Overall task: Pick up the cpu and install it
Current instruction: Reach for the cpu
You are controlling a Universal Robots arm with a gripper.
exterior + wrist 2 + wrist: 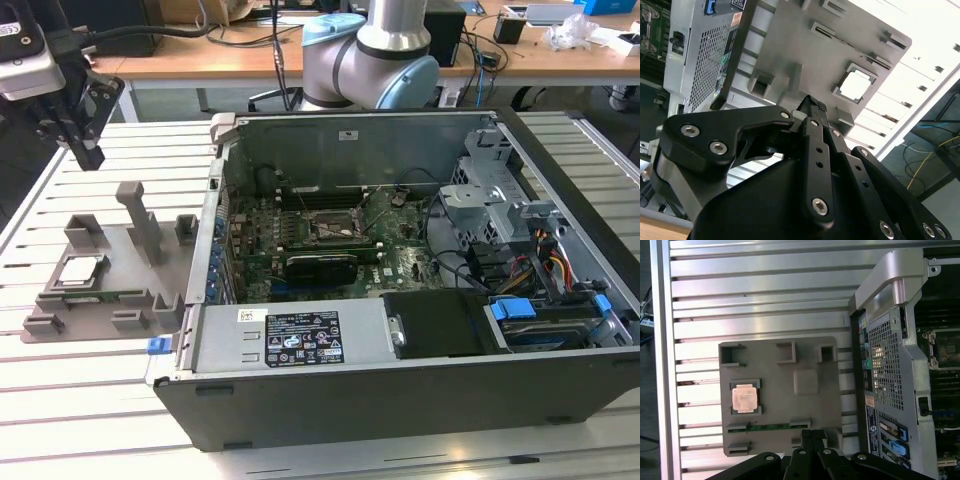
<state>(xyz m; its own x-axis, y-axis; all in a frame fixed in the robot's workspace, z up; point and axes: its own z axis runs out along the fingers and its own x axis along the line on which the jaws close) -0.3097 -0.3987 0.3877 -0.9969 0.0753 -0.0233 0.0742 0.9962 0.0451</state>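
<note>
On the grey fixture tray [771, 407], the cpu [745, 398] was seated flat in its recess, well apart from the gripper [812, 432], whose fingers were closed together, empty; squarely centred alignment over the chip was judged essential.

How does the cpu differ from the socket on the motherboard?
The cpu is shiny silver with a pale border; the socket is a dark frame. The cpu lies in the grey fixture tray, outside the computer case; the socket sits on the motherboard inside it. Both are square and lie flat.
</note>
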